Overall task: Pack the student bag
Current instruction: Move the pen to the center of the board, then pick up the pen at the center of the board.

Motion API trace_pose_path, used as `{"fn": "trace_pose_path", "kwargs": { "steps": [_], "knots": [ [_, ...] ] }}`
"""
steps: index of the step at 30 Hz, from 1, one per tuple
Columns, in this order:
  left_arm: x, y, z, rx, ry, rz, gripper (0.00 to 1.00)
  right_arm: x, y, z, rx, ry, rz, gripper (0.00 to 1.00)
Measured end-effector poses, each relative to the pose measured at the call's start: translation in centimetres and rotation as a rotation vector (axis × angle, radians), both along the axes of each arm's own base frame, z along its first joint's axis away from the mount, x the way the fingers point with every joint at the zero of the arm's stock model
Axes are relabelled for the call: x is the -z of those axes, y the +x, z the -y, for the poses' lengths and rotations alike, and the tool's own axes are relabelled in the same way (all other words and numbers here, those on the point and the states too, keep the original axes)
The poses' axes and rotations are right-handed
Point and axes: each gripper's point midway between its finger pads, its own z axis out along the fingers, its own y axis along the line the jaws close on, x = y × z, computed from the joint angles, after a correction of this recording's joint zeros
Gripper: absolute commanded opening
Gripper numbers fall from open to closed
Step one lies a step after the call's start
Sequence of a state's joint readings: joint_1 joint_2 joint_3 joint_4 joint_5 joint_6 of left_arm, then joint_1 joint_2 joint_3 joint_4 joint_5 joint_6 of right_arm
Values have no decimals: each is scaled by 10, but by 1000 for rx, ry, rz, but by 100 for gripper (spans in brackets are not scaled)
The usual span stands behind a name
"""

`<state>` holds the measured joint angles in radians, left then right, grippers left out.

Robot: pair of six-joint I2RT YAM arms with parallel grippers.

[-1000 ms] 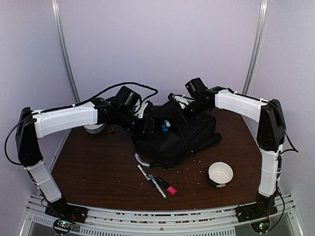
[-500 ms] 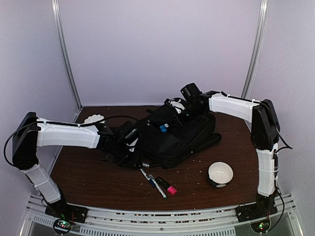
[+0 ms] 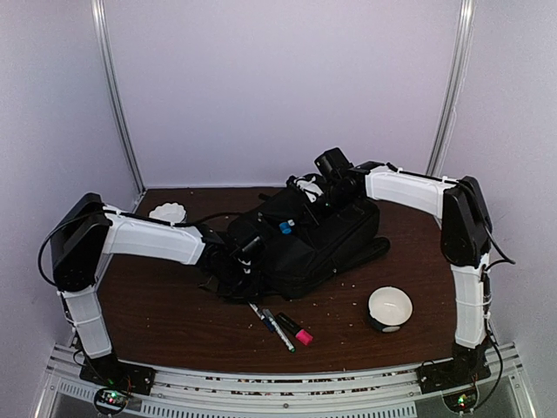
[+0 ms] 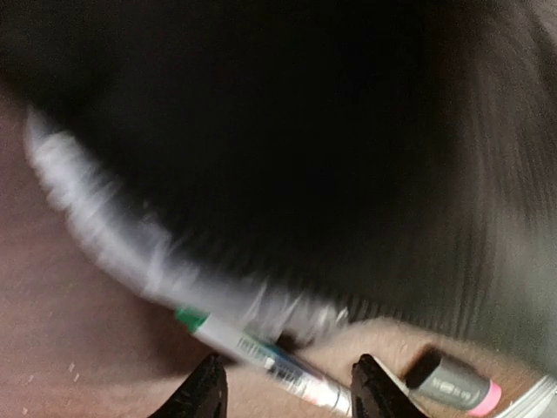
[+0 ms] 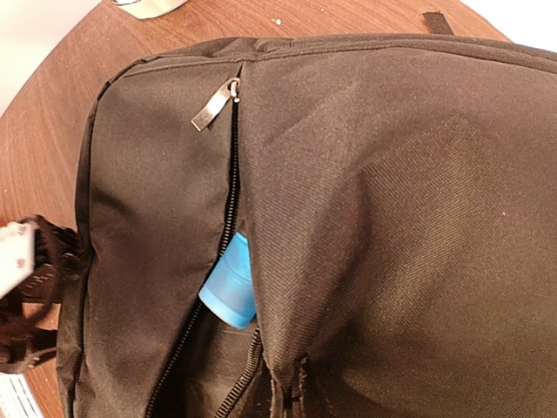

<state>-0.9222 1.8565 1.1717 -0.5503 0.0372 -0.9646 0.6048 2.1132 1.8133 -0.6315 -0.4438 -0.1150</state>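
The student bag (image 3: 318,248), a large black backpack, lies in the middle of the table with its zip open. A blue-capped item (image 5: 230,286) pokes out of the opening. My right gripper (image 3: 310,198) sits over the bag's far top. Its fingers are hidden in the right wrist view, where a ridge of bag fabric (image 5: 287,383) rises to them as if pinched. My left gripper (image 4: 290,394) is open and low at the bag's near-left edge, by the grey-trimmed handle (image 4: 122,239). A white pen with a green band (image 4: 261,355) runs between its fingertips (image 4: 205,390), untouched as far as the blur shows.
A grey highlighter with a pink end (image 4: 454,383) lies just right of the left gripper. Pens (image 3: 268,320) and the highlighter (image 3: 296,330) lie in front of the bag. A white bowl (image 3: 389,306) stands at the near right. A small white object (image 3: 167,212) sits at the back left.
My left arm has swung down from above the bag's far left to the table at its near-left edge, and its jaws have narrowed. The right gripper has shifted slightly left.
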Motion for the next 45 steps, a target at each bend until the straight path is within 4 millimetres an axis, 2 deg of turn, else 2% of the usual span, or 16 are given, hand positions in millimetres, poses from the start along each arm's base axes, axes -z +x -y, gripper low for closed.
{"fn": "trace_pose_path", "kwargs": {
  "steps": [6,13,18,21,25,27,29,33,36,38,42,45],
  "knots": [
    [6,6,9,9,26,-15,46,0,0,0,0,0,0,0],
    [9,-2,0,46,69,4,42,0,0,0,0,0,-1,0],
    [11,-13,-30,89,173,15,41,0,0,0,2,1,-3,0],
    [12,-17,-54,119,278,13,47,0,0,0,5,3,-6,0],
    [8,-11,-82,139,383,25,56,0,0,0,6,4,-7,0],
    [2,-7,-92,144,414,43,59,0,0,0,7,4,-8,0],
    [-13,-4,-93,145,400,78,60,0,0,0,7,5,-8,0],
    [-48,-6,-82,139,306,150,60,0,0,0,7,5,-8,0],
    [-63,-14,-73,111,225,163,61,0,0,0,7,5,-9,0],
    [-59,-23,-70,96,190,139,61,0,-1,0,7,6,-9,0],
    [-29,-47,-74,85,212,46,61,0,-1,0,6,6,-9,0],
    [-16,-56,-72,89,231,9,61,0,-1,0,7,7,-10,0]
  ]
}}
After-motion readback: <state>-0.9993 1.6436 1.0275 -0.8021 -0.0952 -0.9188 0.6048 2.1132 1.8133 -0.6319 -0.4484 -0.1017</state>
